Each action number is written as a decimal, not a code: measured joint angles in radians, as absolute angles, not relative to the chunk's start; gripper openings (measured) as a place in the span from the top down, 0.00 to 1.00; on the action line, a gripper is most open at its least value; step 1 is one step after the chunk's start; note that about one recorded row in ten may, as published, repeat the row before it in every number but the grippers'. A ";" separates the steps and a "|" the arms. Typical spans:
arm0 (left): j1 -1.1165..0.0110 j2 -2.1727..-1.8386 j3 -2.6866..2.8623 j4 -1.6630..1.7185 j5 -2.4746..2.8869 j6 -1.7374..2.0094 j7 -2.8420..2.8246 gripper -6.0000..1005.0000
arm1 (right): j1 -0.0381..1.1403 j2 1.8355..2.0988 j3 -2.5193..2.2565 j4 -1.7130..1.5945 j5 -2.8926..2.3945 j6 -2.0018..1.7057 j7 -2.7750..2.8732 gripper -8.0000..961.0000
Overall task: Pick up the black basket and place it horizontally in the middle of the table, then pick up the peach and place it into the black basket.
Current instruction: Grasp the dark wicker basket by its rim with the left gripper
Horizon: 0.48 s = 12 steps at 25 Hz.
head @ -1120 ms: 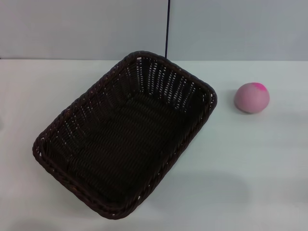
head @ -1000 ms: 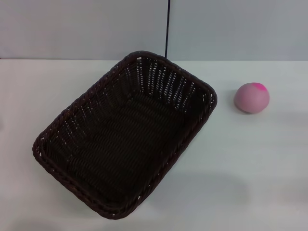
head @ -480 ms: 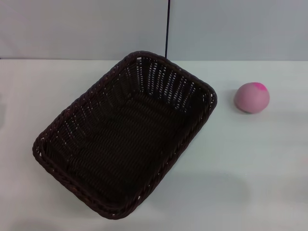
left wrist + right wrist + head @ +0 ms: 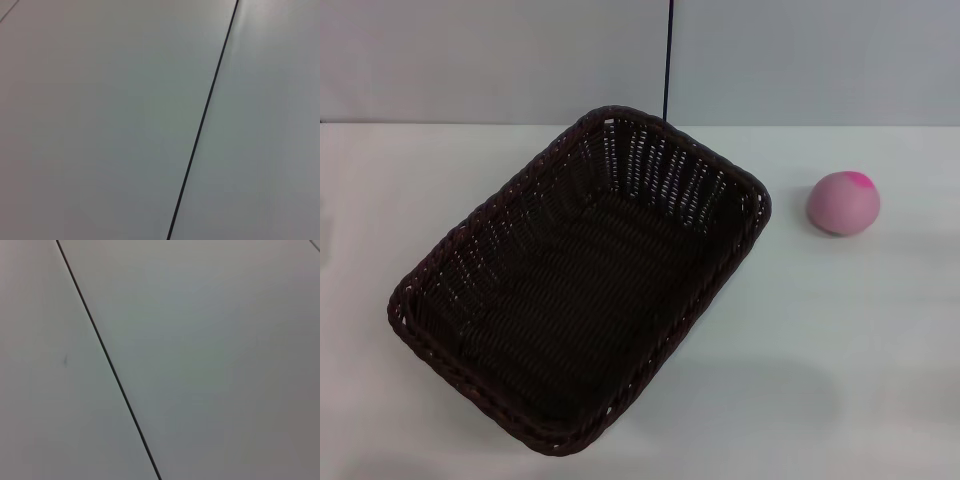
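Observation:
The black basket (image 4: 582,280) is a large dark woven wicker basket. It lies at a slant on the white table (image 4: 840,340), running from the near left up to the far middle, and it is empty. The peach (image 4: 843,202) is a small pale pink ball with a magenta patch on top. It rests on the table to the right of the basket, apart from it. Neither gripper shows in any view. Both wrist views show only a pale grey wall (image 4: 100,120) with a thin dark seam (image 4: 200,125).
A pale grey wall (image 4: 470,60) with a thin dark vertical seam (image 4: 668,60) stands behind the table's far edge. Bare tabletop lies to the right of the basket and in front of the peach.

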<state>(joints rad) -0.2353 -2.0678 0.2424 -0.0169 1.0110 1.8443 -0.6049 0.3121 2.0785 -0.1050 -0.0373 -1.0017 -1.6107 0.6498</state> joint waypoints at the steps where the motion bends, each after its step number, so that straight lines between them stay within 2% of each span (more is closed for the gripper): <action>1: -0.236 -2.068 0.241 -0.017 1.009 1.844 -0.618 0.45 | 0.312 2.079 -0.105 -0.037 -1.002 -1.611 0.650 0.48; 8: -0.236 -2.063 0.250 -0.001 1.019 1.839 -0.708 0.45 | 0.314 2.079 -0.107 -0.036 -1.002 -1.611 0.651 0.48; 11: -0.236 -2.055 0.293 0.062 1.047 1.817 -0.833 0.46 | 0.315 2.078 -0.110 -0.035 -1.006 -1.610 0.651 0.48; 12: -0.236 -2.040 0.381 0.195 1.099 1.772 -1.048 0.46 | 0.315 2.078 -0.110 -0.035 -1.006 -1.610 0.651 0.48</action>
<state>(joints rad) -0.2363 -2.0404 0.3807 0.1946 1.0995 1.7718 -1.0481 0.3152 2.0785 -0.1096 -0.0352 -1.0055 -1.6105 0.6512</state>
